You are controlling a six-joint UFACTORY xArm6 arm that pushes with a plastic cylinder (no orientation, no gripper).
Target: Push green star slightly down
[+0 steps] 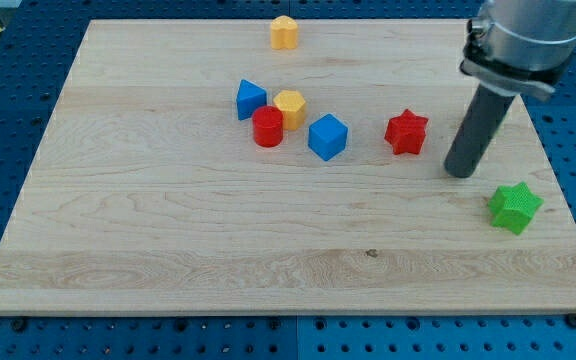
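My tip [460, 171] is just a bare rod – no jaws – sitting up-left of the green star [515, 207]. Off-centre shove probably skids it right, off the board [168, 230].

Two blue blocks [252, 99], two yellow [285, 32], two red [406, 132], seemingly one green star [515, 207].

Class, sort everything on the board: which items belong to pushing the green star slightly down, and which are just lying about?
Belongs to the job:
green star
my tip, up-left of the star, apart

Lying about:
red star
blue cube
red cylinder
blue triangular block
two yellow blocks
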